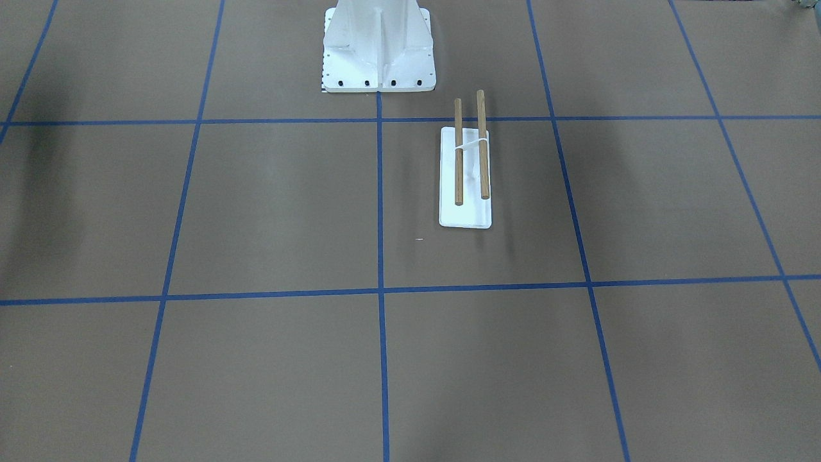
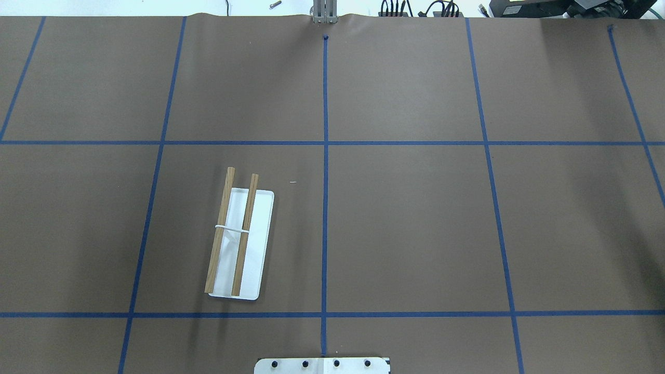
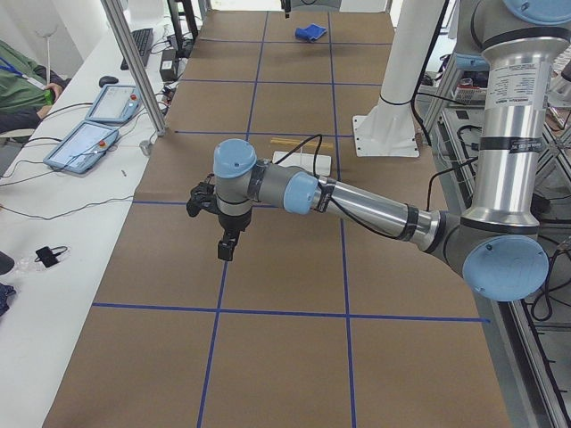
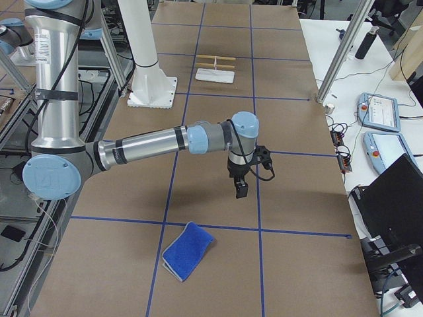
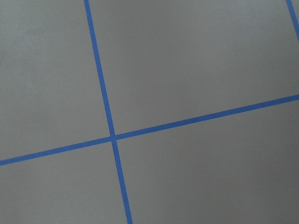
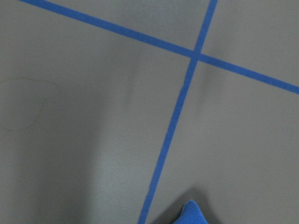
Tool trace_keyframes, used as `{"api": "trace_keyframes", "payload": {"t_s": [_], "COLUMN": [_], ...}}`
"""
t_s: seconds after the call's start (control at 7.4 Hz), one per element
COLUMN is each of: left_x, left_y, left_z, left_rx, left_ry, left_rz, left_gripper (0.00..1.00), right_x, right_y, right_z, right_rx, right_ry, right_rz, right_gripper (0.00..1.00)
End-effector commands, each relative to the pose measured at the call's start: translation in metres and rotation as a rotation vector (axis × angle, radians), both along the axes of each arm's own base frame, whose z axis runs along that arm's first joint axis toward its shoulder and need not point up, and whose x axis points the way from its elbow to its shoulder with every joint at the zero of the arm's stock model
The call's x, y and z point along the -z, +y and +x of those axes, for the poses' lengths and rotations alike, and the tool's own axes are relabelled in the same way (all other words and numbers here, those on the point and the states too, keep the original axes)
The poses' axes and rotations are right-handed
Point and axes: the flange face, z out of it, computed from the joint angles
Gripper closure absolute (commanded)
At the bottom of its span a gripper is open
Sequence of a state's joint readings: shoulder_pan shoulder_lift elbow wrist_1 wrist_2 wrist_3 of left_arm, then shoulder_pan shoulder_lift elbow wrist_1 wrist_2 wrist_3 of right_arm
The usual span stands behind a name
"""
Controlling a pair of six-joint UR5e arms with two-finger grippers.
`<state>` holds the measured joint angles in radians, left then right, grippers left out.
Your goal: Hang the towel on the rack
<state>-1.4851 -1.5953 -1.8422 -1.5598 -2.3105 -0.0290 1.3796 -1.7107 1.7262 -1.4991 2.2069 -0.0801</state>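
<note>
Towel: the towel [image 4: 188,251] is lying folded on the table [image 1: 256,212] toward the robot's right end, across a blue tape line. Only one corner [image 6: 190,215] is showing at the bottom edge of the right wrist view.
Rack: the rack [image 2: 240,241] is standing upright on the robot's left of the centre tape line, both rods bare. It is sitting well apart from the towel.
Right gripper: the right gripper [image 4: 241,191] is hanging above the table, pointing down, near the towel but not touching it. Only the side camera is showing it, so I cannot tell whether it is spread or pressed together.
Left gripper: the left gripper [image 3: 227,251] is hanging above bare paper, pointing down, well short of the rack. Cannot tell its state either.
In between: the right forearm is stretching over the table between towel and rack. The white pedestal [image 4: 149,86] is standing at the robot's edge, at the centre tape line.
Surroundings: two teach pendants [image 3: 89,134] are lying on the side bench beside an aluminium post [image 3: 134,67].
</note>
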Motion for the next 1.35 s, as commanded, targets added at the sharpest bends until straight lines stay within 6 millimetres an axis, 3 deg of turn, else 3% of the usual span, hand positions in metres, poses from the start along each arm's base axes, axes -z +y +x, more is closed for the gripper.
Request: {"api": "trace_keyframes", "payload": {"t_s": [0.0, 0.14, 0.41, 0.68, 0.81, 0.95, 1.08, 1.22], "left_x": [-0.005, -0.005, -0.004, -0.003, -0.004, -0.003, -0.003, -0.006], "left_y": [0.004, 0.004, 0.005, 0.005, 0.004, 0.003, 0.003, 0.003], "left_z": [-0.001, -0.001, -0.001, 0.000, 0.000, 0.000, 0.000, 0.000], "left_rx": [0.000, -0.001, -0.001, -0.002, -0.003, 0.000, 0.000, -0.002], "left_ry": [0.000, 0.000, 0.000, 0.001, 0.000, 0.003, 0.003, 0.002], "left_rz": [-0.008, -0.007, -0.004, -0.003, -0.001, 0.017, 0.016, 0.012], "left_gripper": [0.01, 0.01, 0.01, 0.01, 0.01, 0.01, 0.01, 0.01], "right_x": [-0.093, -0.110, -0.109, -0.122, -0.124, -0.125, -0.127, -0.126], "right_y": [0.015, 0.020, 0.032, 0.057, 0.059, 0.059, 0.059, 0.058], "right_z": [0.002, 0.001, -0.004, 0.001, 0.002, 0.002, 0.003, 0.003], "right_rx": [-0.001, -0.010, -0.207, -0.248, -0.250, -0.250, -0.247, -0.246], "right_ry": [-0.012, -0.018, -0.105, -0.107, -0.103, -0.089, -0.079, -0.080], "right_rz": [0.001, -0.026, -0.231, -0.235, -0.238, -0.231, -0.225, -0.221], "right_gripper": [0.00, 0.00, 0.09, 0.11, 0.18, 0.42, 0.76, 1.00]}}
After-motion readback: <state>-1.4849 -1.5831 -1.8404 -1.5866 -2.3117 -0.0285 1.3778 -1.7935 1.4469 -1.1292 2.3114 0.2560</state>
